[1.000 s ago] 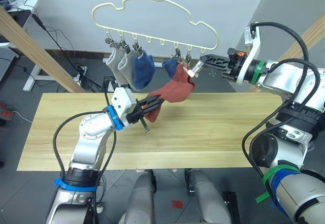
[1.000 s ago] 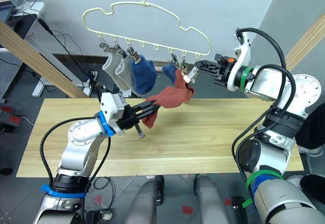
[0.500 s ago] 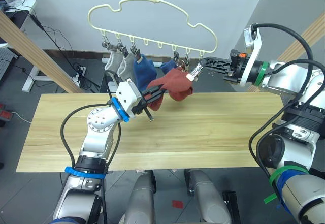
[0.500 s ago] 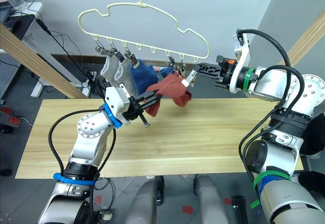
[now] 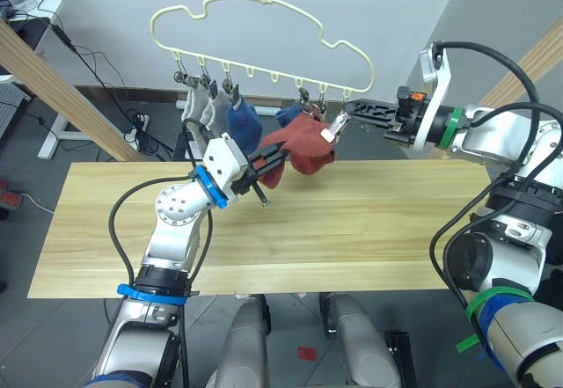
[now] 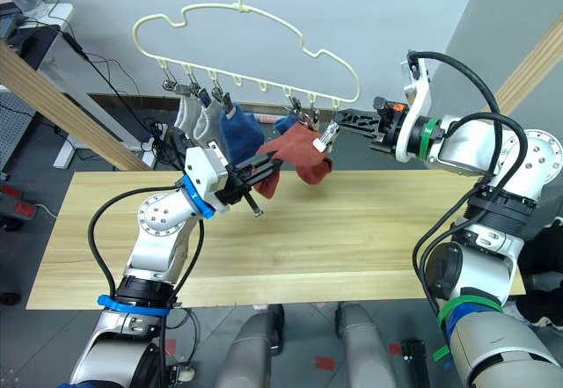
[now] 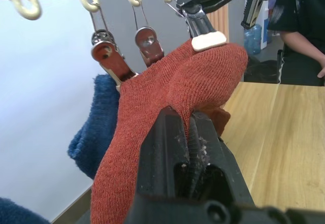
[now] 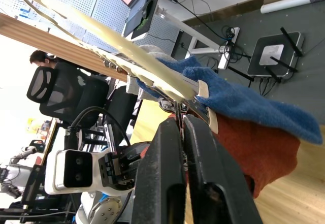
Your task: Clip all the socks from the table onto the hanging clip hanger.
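Hanging socks (image 5: 230,117) — five, counted

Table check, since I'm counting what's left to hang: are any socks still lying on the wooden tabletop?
No. The table shows bare planks, and the rust-red sock is held up at the clip hanger.

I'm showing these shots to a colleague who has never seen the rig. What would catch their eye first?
Probably the rust-red sock, held up in mid-air over the table by the left claw, shut on its lower end. Next, the right claw pinching a silver clip at the sock's top, under the cloud-shaped clip hanger, where grey and blue socks already hang.
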Available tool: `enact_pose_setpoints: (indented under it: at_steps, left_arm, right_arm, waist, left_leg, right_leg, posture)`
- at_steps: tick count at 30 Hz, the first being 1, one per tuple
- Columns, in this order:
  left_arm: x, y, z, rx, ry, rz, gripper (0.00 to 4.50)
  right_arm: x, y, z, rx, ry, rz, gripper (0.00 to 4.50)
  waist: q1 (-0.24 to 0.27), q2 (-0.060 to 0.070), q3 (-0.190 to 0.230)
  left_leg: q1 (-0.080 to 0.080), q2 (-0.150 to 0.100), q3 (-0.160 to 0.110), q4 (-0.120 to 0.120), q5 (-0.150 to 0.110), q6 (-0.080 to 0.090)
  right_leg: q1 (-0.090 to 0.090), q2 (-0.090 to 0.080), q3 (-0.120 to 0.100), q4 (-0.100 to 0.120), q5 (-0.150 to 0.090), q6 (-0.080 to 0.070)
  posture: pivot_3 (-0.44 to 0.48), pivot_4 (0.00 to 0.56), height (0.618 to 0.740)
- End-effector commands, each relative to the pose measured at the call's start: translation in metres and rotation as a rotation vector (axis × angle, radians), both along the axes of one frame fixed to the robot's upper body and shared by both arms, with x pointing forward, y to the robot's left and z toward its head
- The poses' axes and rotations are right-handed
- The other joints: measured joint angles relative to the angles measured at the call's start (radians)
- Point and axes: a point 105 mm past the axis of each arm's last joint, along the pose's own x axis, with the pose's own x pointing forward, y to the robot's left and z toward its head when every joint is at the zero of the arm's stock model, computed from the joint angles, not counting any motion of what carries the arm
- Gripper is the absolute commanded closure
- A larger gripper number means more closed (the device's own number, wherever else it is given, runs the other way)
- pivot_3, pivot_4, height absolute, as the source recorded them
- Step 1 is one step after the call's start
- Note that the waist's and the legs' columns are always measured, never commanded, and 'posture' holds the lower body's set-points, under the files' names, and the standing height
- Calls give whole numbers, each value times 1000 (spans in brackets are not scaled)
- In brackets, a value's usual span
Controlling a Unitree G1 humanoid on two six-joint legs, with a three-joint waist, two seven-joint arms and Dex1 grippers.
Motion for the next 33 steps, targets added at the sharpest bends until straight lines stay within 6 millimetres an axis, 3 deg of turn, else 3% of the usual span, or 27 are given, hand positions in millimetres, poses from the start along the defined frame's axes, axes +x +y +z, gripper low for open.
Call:
enact_pose_setpoints:
  at_steps: [1, 6, 9, 11, 17, 23, 26, 27, 33]
  left_arm:
    - [-2, -5, 7, -12, -33, -13, 4500]
    - [-5, -14, 8, -16, -29, -43, 4500]
    - [-6, -22, 6, -13, -21, -59, 4500]
    - [-5, -26, 6, -28, 8, -69, 4500]
    - [5, -36, -2, -65, 183, -108, 2906]
    - [8, -13, -22, -75, 430, -89, 1094]
    - [8, 13, -32, -76, 523, -25, 139]
    - [8, 25, -34, -89, 550, 14, 24]
    - [-14, 88, -40, -127, 610, 223, 24]
  right_arm:
    - [-8, 4, 6, 18, -36, 48, 2776]
    - [-12, 2, 4, -1, -52, 35, 978]
    - [-28, -8, -11, -211, -136, 24, 18]
    - [-34, -14, -15, -269, -185, 4, 18]
    - [-50, -24, -17, -458, -437, -68, 0]
    - [-57, -28, -36, -561, -563, -80, 0]
    - [-56, -30, -46, -581, -609, -90, 0]
    - [-56, -32, -50, -597, -627, -95, 0]
    - [-51, -38, -63, -632, -687, -117, 0]
  waist:
    - [-1, 0, 0]
    - [-1, 0, 0]
    - [6, 0, 0]
    - [3, 0, 0]
    - [-3, 0, 0]
    - [-25, 0, 0]
    - [-28, 0, 0]
    - [-28, 0, 0]
    - [-24, 0, 0]
  left_leg:
    - [0, 0, 0, 0, 0, 0]
    - [0, 0, 0, 0, 0, 0]
    - [-1, 0, -1, 0, 0, 0]
    - [-2, 0, -1, 0, 0, 0]
    - [-2, -1, 0, 0, -1, 1]
    - [-1, -1, 0, 0, 0, 1]
    - [0, 0, 1, 0, 0, 1]
    - [0, 1, 0, 1, 0, 0]
    - [0, 2, 1, 0, 0, 0]
  right_leg:
    - [0, 0, 0, 0, 0, 0]
    - [0, 0, 0, 0, 0, 0]
    - [0, 0, -1, -1, 0, 1]
    - [0, 0, -1, -4, 0, 1]
    - [1, 1, 0, -8, 0, 2]
    - [1, 5, 0, -8, 0, 3]
    - [1, 7, 1, -7, 0, 3]
    - [1, 7, 1, -7, 0, 3]
    - [1, 7, 1, -7, 0, 3]
  posture:
    - [-102, 389, 740]
    - [-103, 387, 740]
    - [-107, 387, 740]
    - [-113, 386, 740]
    - [-142, 382, 740]
    - [-139, 367, 740]
    - [-120, 361, 740]
    - [-120, 361, 740]
    - [-71, 352, 740]
